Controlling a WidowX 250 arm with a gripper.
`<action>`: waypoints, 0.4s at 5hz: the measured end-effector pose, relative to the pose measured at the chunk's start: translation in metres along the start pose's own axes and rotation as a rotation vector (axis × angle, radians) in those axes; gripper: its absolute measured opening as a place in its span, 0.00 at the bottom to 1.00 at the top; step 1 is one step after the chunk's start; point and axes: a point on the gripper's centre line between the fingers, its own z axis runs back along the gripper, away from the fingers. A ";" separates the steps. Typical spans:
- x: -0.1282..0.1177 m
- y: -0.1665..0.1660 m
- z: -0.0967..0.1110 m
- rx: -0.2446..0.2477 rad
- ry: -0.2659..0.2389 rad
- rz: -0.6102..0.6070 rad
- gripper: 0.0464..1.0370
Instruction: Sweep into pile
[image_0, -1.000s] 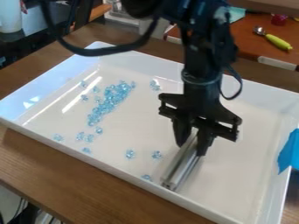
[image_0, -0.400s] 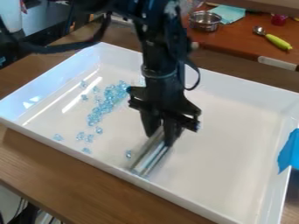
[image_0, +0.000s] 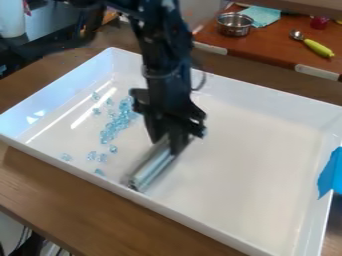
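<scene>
The black gripper (image_0: 167, 141) hangs over the middle-left of the white tray (image_0: 267, 165), shut on a clear, shiny sweeping bar (image_0: 152, 166). That bar lies low along the tray floor, slanting from the fingers toward the front wall. Left of the gripper is a long cluster of light blue pieces (image_0: 117, 123). Several loose pieces (image_0: 97, 156) lie toward the front left, and a few more (image_0: 96, 95) are scattered at the back left. The arm covers part of the cluster's right side.
Raised walls enclose the tray, which stands on a brown wooden table (image_0: 60, 187). Blue tape (image_0: 330, 172) sticks to its right wall. Behind, a second table holds a metal pot (image_0: 234, 23), a teal cloth (image_0: 260, 16) and a yellow-green-handled scoop (image_0: 318, 47).
The gripper and bar have moved left across the tray. Loose pieces that lay near the front middle are no longer seen at their former spots. The metal pot has come into view behind the arm.
</scene>
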 end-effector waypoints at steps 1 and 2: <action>-0.009 0.026 0.001 -0.012 0.038 0.010 0.32; -0.016 0.052 0.003 -0.018 0.052 0.022 0.32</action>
